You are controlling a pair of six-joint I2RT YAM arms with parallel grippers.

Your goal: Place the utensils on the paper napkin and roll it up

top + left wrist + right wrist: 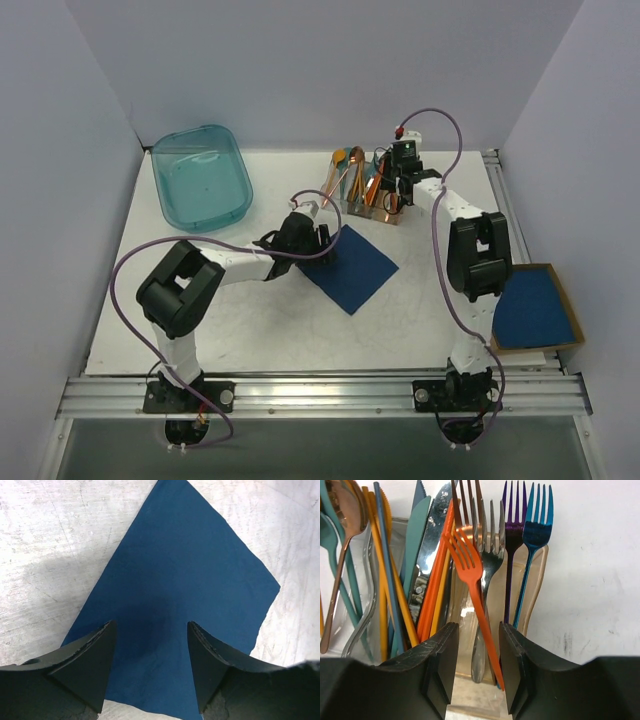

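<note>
While the left pincer is hovering released above the paper napkin, the right pincer, equally released, is straddling an orange fork, likely needing to clench and lift.

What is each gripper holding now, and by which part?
Nothing is held. The left gripper stands open over the paper napkin; the right gripper stands open around the handle of the orange fork, not clamping it.
</note>
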